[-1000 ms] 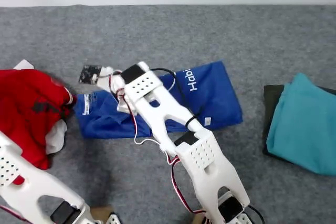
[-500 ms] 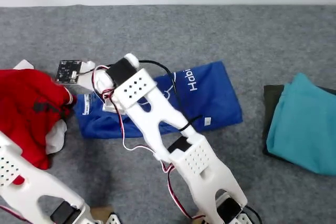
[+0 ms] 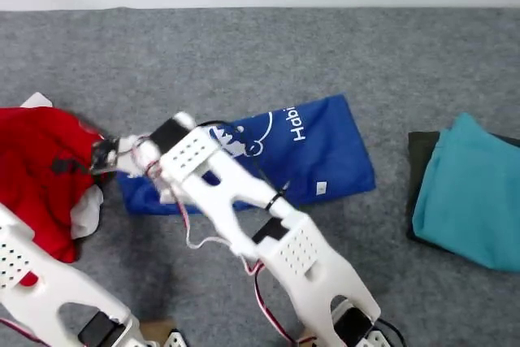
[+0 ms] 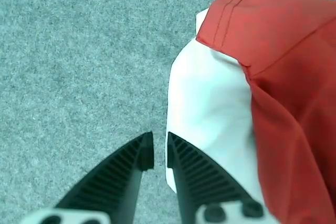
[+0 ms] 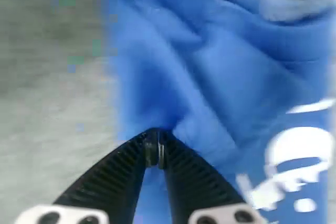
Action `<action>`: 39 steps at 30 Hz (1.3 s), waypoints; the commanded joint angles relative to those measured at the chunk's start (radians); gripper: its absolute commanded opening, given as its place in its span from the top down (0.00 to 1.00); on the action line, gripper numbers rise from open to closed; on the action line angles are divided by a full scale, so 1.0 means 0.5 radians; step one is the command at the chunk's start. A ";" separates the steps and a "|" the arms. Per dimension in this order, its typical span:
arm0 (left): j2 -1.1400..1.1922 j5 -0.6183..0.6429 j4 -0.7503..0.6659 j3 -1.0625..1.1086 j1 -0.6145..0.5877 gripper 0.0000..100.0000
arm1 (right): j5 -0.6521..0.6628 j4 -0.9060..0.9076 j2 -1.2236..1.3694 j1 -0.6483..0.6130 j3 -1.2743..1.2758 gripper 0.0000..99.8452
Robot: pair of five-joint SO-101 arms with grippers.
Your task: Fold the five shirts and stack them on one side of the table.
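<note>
A blue shirt (image 3: pixel 325 148) with white print lies across the middle of the grey table. My right arm (image 3: pixel 203 176) stretches over its left end, wrist close to the red shirt (image 3: pixel 41 168). In the right wrist view my right gripper (image 5: pixel 153 148) is shut on a bunched fold of the blue shirt (image 5: pixel 210 77) at its edge. The red shirt is piled at the left on a white shirt (image 3: pixel 88 209). My left gripper (image 4: pixel 155 153) hangs slightly open over bare table, right beside the white shirt (image 4: pixel 210 108) under the red shirt (image 4: pixel 283 51).
A folded teal shirt (image 3: pixel 467 193) rests on a dark shirt (image 3: pixel 418 160) at the right edge. The left arm's white link (image 3: pixel 32 282) fills the near left corner. Bare grey table (image 3: pixel 284 54) runs along the far side.
My right arm has swung left and nearer, from above the blue shirt's left end to beside the red shirt. More of the blue shirt's white print now shows.
</note>
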 commanded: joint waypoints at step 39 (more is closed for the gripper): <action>-1.332 -0.006 0.049 0.388 0.104 0.95 | -0.405 0.517 0.410 0.198 -1.498 0.99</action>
